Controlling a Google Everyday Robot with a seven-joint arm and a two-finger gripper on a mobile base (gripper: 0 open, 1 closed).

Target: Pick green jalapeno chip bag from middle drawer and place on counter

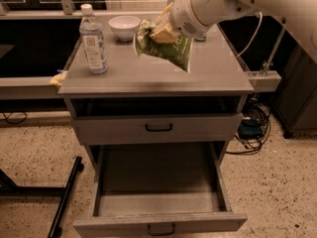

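The green jalapeno chip bag [166,46] hangs from my gripper [159,32], which is shut on its top edge and holds it above the counter [148,76], just right of the white bowl. The bag's lower corner points down toward the counter's middle. My white arm [223,4] comes in from the upper right. The middle drawer [158,202] stands pulled out at the bottom, its grey floor bare, with a small black handle on its front.
A water bottle [93,39] stands on the counter's left side and a white bowl [124,27] at the back. A closed drawer front with a black handle [158,128] sits above the open drawer. Cables [255,128] lie on the floor at right.
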